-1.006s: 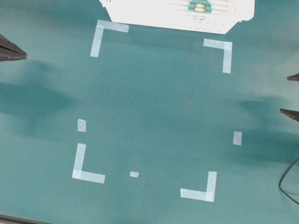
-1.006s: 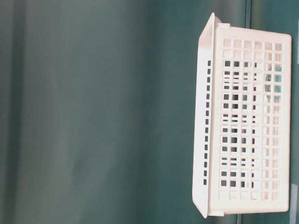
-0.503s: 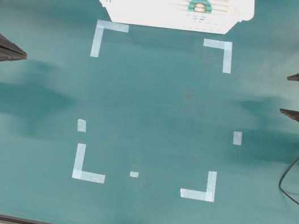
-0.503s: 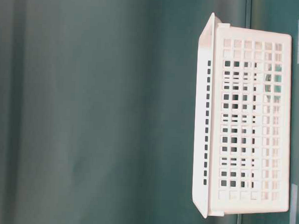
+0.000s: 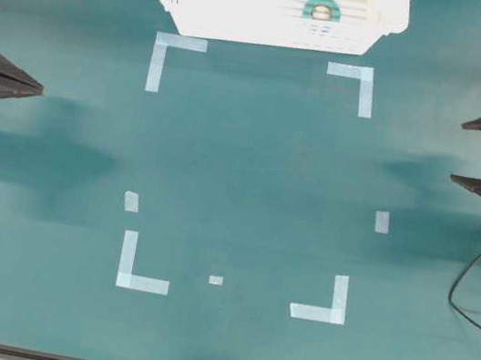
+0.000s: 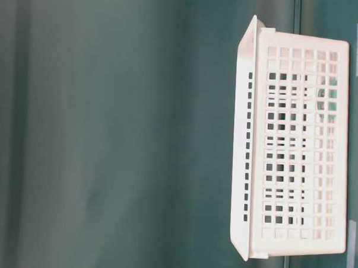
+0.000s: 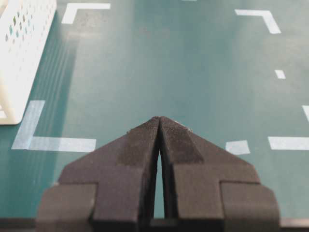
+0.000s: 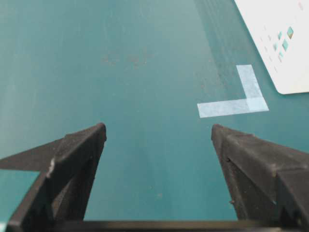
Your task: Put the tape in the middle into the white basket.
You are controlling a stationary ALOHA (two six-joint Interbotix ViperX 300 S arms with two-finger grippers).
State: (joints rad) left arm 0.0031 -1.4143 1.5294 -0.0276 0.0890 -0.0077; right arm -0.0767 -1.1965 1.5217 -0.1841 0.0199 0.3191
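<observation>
Sitting inside the basket (image 5: 249,15) at the table's (image 5: 252,164) far edge, the tape (image 5: 322,10) lies free, left gripper (image 7: 159,121) closed empty, right gripper (image 8: 158,133) wide open, empty.

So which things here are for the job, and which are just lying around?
For the job:
- tape, already inside the basket
- basket, at the table's far edge
- left gripper, shut and empty
- right gripper, open and empty

Just lying around:
- corner marks stuck on the table
- small strips
- black cable near the right arm
</observation>
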